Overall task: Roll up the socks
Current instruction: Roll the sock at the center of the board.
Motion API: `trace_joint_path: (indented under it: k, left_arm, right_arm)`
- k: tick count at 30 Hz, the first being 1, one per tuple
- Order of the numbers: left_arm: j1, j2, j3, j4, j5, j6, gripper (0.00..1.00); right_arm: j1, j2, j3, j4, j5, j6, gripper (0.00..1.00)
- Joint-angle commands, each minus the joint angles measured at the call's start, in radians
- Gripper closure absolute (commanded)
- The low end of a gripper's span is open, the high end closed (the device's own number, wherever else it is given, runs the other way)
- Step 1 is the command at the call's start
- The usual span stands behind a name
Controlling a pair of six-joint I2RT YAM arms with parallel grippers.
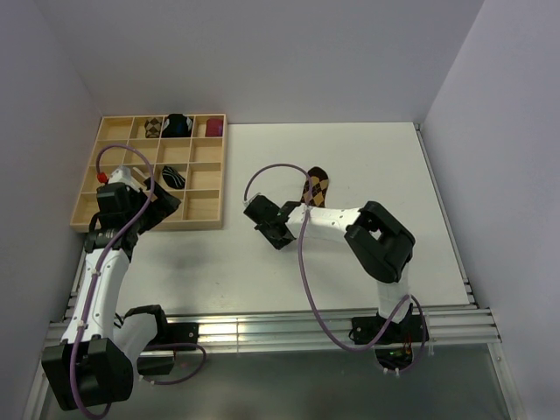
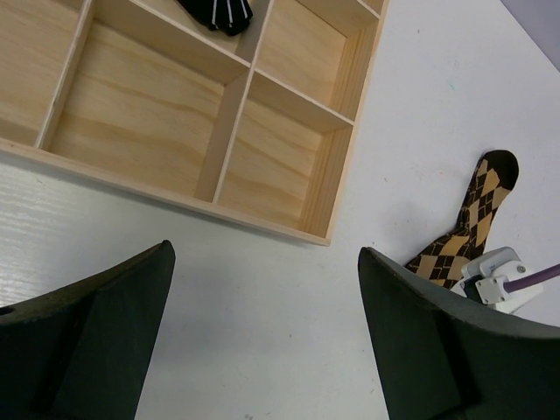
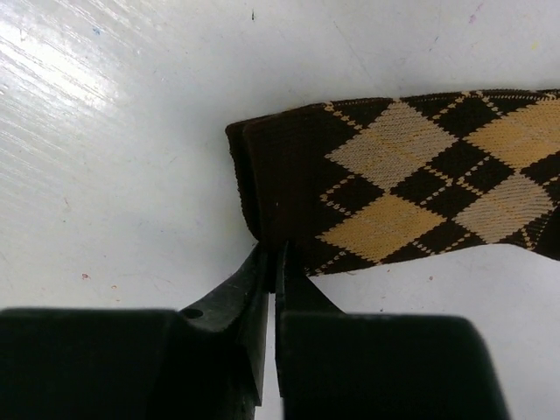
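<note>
Right gripper (image 3: 270,255) is pinching the argyle sock (image 3: 411,184) by its cuff, beginning the roll, needing a toeward curl next; left gripper (image 2: 264,262) is gaping

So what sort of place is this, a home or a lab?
Probably a robotics lab test cell: two robot arms bolted to a metal rail, a white table boxed in by plain walls, and a wooden divided tray.

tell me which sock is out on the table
The unrolled argyle sock, pinched by the right gripper; the others sit in the wooden tray.
</note>
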Motion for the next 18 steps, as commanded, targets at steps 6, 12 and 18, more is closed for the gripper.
trace_joint_path:
  k: [6, 12, 18]
  left_arm:
    - [-0.048, -0.069, -0.02, 0.027, 0.041, -0.044, 0.09]
    - [-0.21, -0.108, -0.029, 0.034, -0.043, -0.14, 0.1]
    - [-0.39, -0.065, -0.083, 0.094, -0.119, -0.271, 0.11]
  right_arm:
    - [0.005, 0.005, 0.0, -0.006, -0.22, 0.026, 1.0]
    - [-0.019, -0.029, 0.008, 0.079, -0.491, 0.05, 1.0]
    - [-0.097, -0.069, -0.078, 0.249, -0.796, 0.125, 1.0]
